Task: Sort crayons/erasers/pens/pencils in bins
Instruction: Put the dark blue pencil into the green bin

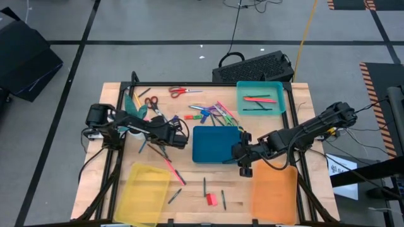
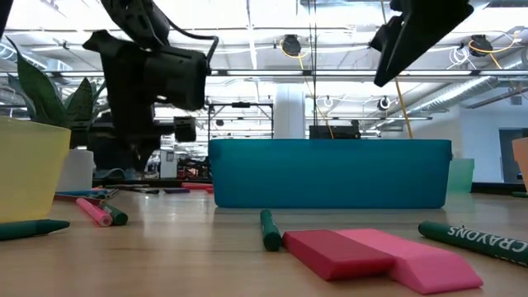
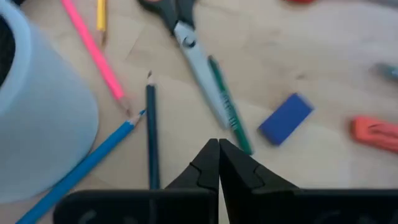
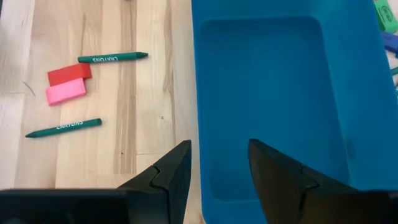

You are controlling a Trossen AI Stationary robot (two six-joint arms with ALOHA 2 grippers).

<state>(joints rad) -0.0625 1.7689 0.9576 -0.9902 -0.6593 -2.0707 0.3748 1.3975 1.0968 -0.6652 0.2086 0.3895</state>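
The right gripper (image 4: 219, 165) hangs with its fingers parted and empty over the near rim of the opaque dark blue rectangular plastic bin (image 4: 267, 93). A red block eraser (image 4: 69, 74) and a pink one (image 4: 65, 91) lie touching on the wood, well off to one side of those fingers. The left gripper (image 3: 219, 148) has its fingertips pressed together, holding nothing; a blue block eraser (image 3: 285, 118) lies just ahead of them.

Light wood-grain worktop (image 1: 189, 183) with bins in dark blue (image 1: 214, 144), teal (image 1: 260, 98), see-through yellow (image 1: 144, 186) and orange (image 1: 274, 193), plus red (image 4: 69, 74) and pink erasers (image 4: 65, 91) and green crayons (image 4: 112, 57).
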